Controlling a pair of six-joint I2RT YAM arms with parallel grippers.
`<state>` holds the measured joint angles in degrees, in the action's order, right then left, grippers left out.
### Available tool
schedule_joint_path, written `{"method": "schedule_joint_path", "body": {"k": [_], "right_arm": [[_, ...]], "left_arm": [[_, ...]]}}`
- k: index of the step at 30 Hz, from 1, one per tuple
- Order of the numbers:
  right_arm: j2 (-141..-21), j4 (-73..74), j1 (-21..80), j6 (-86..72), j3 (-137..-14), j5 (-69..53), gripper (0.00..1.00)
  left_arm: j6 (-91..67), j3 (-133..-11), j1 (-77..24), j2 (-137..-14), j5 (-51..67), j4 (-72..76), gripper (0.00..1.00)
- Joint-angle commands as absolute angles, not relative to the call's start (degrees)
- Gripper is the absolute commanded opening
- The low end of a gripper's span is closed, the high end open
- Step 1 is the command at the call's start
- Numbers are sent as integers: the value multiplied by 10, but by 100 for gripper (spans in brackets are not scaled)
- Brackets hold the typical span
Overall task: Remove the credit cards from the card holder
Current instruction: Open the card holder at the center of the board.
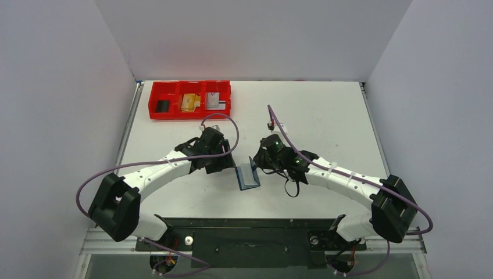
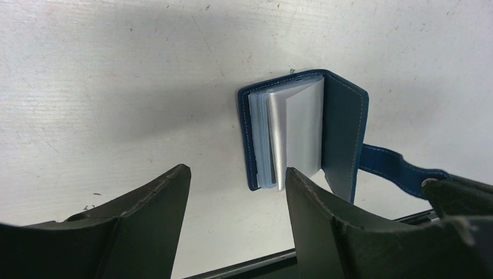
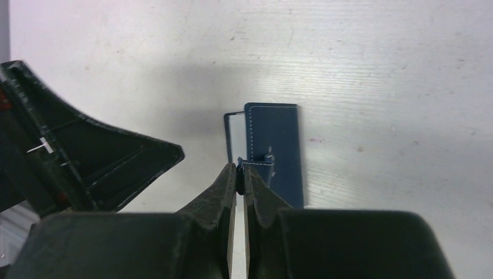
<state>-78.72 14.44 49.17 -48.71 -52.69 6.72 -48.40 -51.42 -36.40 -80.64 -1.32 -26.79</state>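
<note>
right tool [image 3: 239, 171] pinches card holder [image 2: 343, 131], left tool [image 2: 236, 173] gapes empty, red tray [image 1: 174, 115] well behind.

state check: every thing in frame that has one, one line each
card holder: open, sleeves fanned out
strap: pinched by the right tool
left tool: open, empty, beside the card holder
right tool: shut on the strap
red tray: one or more cards in each compartment
black card: out, left compartment
tan-gold cards: out, middle compartment
silvery-grey cards: out, right compartment
</note>
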Motion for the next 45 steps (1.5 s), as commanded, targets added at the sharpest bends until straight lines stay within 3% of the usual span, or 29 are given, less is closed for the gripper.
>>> {"method": "schedule_joint_path", "body": {"k": [1,16,45], "right_arm": [[-763,202,488,-512,-532,153,0],[-776,196,454,-526,-414,171,0],[-892,113,428,-498,-433,124,0]], "left_arm": [[-463,-518,-362,-801,-1,-259,58],[-451,-557,-389,-884,23,-243,48],[-467,-555,-410,-919,-10,-243,32]]}}
